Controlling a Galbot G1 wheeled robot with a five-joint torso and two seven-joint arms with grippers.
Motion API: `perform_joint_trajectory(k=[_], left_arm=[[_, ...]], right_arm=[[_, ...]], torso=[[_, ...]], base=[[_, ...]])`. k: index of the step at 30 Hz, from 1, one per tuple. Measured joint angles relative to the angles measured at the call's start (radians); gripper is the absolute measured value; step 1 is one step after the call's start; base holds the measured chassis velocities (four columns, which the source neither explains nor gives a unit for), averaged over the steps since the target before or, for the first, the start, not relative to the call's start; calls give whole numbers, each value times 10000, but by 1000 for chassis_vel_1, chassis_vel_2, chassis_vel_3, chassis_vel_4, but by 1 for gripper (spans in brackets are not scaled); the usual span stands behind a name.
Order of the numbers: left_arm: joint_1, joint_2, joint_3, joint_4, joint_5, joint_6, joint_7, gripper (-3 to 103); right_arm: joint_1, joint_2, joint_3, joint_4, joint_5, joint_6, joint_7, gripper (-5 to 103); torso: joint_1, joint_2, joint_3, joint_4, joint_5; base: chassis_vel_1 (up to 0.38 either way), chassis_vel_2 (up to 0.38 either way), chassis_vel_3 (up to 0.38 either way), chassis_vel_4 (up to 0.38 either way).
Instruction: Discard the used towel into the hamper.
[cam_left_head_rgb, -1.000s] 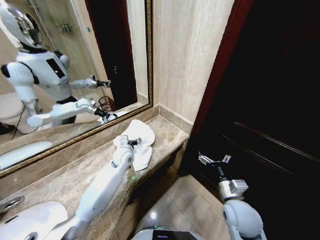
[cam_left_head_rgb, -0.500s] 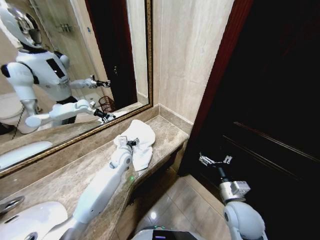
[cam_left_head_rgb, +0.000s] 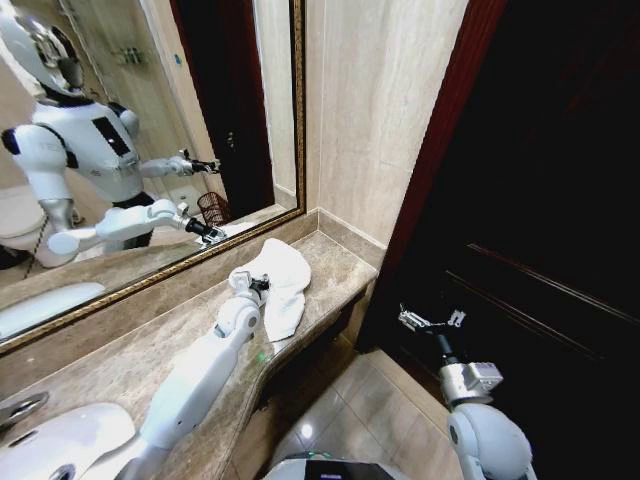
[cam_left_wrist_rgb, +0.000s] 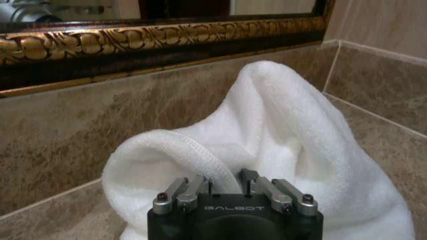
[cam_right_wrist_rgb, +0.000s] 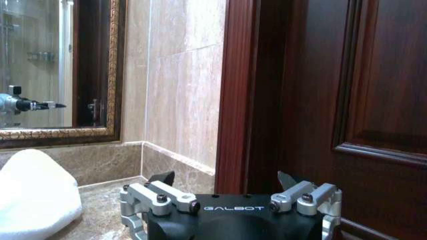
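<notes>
- Door (cam_left_head_rgb: 540, 200) of dark wood fills the right of the head view; the right wrist view shows its raised panel moulding close up.
- Mirror (cam_left_head_rgb: 130, 150) in a gilt frame hangs above the marble tabletop (cam_left_head_rgb: 130, 360). In the head view it reflects the robot and a small dark openwork hamper (cam_left_head_rgb: 211, 208) standing on the floor behind.
- White towel (cam_left_head_rgb: 283, 280) lies bunched on the tabletop near the corner wall. The left wrist view shows it heaped up, with a stitched hem curling by the gripper.
- Left gripper (cam_left_head_rgb: 259, 287) reaches along the tabletop to the towel. In the left wrist view (cam_left_wrist_rgb: 229, 181) its jaws sit close together, still closing on a fold of cloth.
- Right gripper (cam_left_head_rgb: 430, 321) hangs out before the door, off the tabletop, its jaws apart and holding nothing; the right wrist view (cam_right_wrist_rgb: 227, 178) confirms it.
</notes>
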Motion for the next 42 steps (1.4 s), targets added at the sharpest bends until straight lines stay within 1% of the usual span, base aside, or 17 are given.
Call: perform_joint_trajectory(k=[2, 6, 7, 8, 9, 10, 11, 13, 16, 17, 19, 23, 30, 32, 38, 40, 42], left_arm=[[11, 62, -4, -35, -6, -62, 31, 20], [97, 175, -85, -158, -33, -329, 196, 13], [185, 236, -172, -250, -29, -577, 352, 9], [260, 275, -246, -331, 22, -768, 476, 9], [260, 275, -246, -331, 22, -768, 476, 9], [438, 360, -432, -545, 264, -1129, 710, 3], [644, 482, -621, -734, 632, -1364, 934, 2], [792, 584, -759, -860, 912, -1498, 1083, 2], [1353, 952, -1278, -1326, 1599, -1932, 1587, 2], [1353, 952, -1278, -1326, 1599, -1932, 1587, 2], [1815, 1246, -1739, -1766, 1806, -2224, 2018, 2], [2382, 1535, -2254, -2363, 1822, -2417, 2401, 2], [3434, 1798, -3013, -3415, 1988, -2844, 3010, 2], [3528, 1820, -3081, -3526, 2034, -2900, 3072, 2], [4250, 1925, -3588, -4799, 2026, -3004, 3173, 2], [4548, 1858, -3840, -5473, 1980, -2934, 2979, 2], [4634, 1824, -3952, -5692, 1958, -2863, 2887, 2]], right_arm=[[-8, -5, 1, 17, 0, 0, 9, 100], [-16, -18, 0, 62, 4, -3, 11, 100], [-18, -18, -1, 90, 10, -13, 12, 100], [-17, -17, -1, 103, 12, -17, 17, 100], [-17, -17, -1, 103, 12, -17, 17, 100], [-14, -8, -4, 134, 15, -23, 38, 100], [-10, -5, -5, 161, 15, -23, 58, 100], [-8, -4, -5, 179, 15, -24, 66, 100], [-5, -5, -12, 248, 15, -24, 76, 100], [-5, -5, -12, 248, 15, -24, 76, 100], [-17, 12, -35, 311, 15, -24, 77, 100], [-85, 43, -51, 429, 16, -19, 75, 100], [-300, 60, 23, 643, 111, 79, 66, 100], [-326, 63, 37, 664, 126, 101, 66, 100], [-461, 64, 131, 946, 283, 102, 147, 100], [-514, 25, 233, 1184, 429, -104, 230, 100], [-541, 12, 283, 1249, 479, -126, 246, 100]], torso=[[0, 0, 0, 0, 0], [0, 0, 0, -1, 0], [0, 0, 0, -1, 0], [0, 0, 0, -1, 0], [0, 0, 0, -1, 0], [0, 0, 0, -1, -1], [0, 0, 0, -1, 0], [0, 0, 0, -1, 0], [0, 0, 0, 1, -1], [0, 0, 0, 1, -1], [0, 0, 0, 0, 0], [0, 0, -1, 0, -1], [0, 0, -1, 0, 0], [0, 0, -1, 0, 0], [0, 1, -1, 0, 2], [0, 0, -1, 0, 1], [0, 0, -1, 0, 1]], base=[[0, 0, 0, 0], [0, 0, 0, 0], [0, 0, 0, 0], [0, 0, 0, 0], [0, 0, 0, 0], [0, 0, 0, 0], [0, 0, 0, 0], [0, 0, 0, 0], [0, 0, 0, 0], [0, 0, 0, 0], [0, 0, 0, 0], [0, 0, 0, 0], [0, 0, 0, 0], [0, 0, 0, 0], [0, 0, 0, 0], [0, 0, 0, 0], [0, 0, 0, 0]])
